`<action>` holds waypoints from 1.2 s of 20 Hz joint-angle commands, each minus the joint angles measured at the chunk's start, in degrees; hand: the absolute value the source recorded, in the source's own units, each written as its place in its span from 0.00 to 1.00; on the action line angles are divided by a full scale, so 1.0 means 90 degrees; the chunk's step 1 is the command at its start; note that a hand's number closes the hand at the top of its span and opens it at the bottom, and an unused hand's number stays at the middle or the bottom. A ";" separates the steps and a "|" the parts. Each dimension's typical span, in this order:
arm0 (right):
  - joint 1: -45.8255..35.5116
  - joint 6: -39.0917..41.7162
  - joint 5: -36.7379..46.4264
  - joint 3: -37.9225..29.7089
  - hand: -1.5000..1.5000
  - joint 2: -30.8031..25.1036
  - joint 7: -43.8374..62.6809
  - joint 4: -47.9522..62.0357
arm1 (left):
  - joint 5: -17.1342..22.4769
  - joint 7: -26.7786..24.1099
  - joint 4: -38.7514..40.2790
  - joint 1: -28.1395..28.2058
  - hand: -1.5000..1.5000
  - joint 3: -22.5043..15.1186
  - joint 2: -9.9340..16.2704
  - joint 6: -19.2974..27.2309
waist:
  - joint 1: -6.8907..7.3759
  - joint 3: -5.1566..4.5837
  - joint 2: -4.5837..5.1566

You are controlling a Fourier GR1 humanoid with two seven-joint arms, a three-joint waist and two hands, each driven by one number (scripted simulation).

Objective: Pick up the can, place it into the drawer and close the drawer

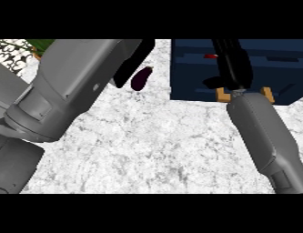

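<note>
I see my right hand over the navy drawer, its grasp unreadable, a red can sliver showing, axis unclear.

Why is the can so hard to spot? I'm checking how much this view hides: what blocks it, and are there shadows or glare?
Head view: the right hand and forearm cover the dark blue drawer; only a red sliver shows there. The left forearm fills the left side. No glare; little visible shadow on the counter.
</note>
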 commanded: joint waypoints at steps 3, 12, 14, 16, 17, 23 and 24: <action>-0.1187 -0.0510 0.0103 -0.0411 0.00 -0.0055 -0.0060 0.1366 | -0.0062 0.0288 -0.0621 0.0463 0.00 -0.0057 0.0372 -0.0206 | 0.0176 -0.0003 -0.0003; -0.2236 -0.1073 0.0393 -0.0638 0.00 -0.0155 0.0093 0.2630 | -0.0252 0.0667 -0.1528 0.1027 0.00 -0.0275 0.0766 -0.0240 | 0.0395 -0.0004 0.0017; -0.2309 -0.1214 0.0208 -0.0797 0.00 -0.0205 -0.0224 0.2738 | -0.0187 0.0688 -0.1673 0.1113 0.00 -0.0188 0.0791 -0.0285 | 0.0317 0.0002 0.0067; -0.2550 -0.1246 0.0262 -0.0800 0.00 -0.0140 -0.0128 0.2880 | -0.0217 0.0814 -0.1763 0.1140 0.00 -0.0249 0.0836 -0.0353 | 0.0404 0.0003 0.0097; -0.2337 -0.1454 0.0225 -0.0838 0.00 -0.0089 -0.0249 0.2949 | -0.0242 0.0702 -0.2022 0.1392 0.00 -0.0300 0.0792 -0.0290 | 0.0435 0.0003 0.0074; -0.2697 -0.1185 -0.0485 -0.1357 0.00 0.0130 -0.0885 0.2779 | -0.0268 0.0994 -0.2438 0.1633 0.00 -0.0334 0.0980 -0.0202 | 0.0429 0.0014 0.0037; -0.2835 -0.0949 -0.0575 -0.1414 0.00 0.0170 -0.0889 0.2757 | -0.0218 0.0870 -0.2492 0.1920 0.00 -0.0238 0.1294 -0.0471 | 0.0336 0.0002 0.0012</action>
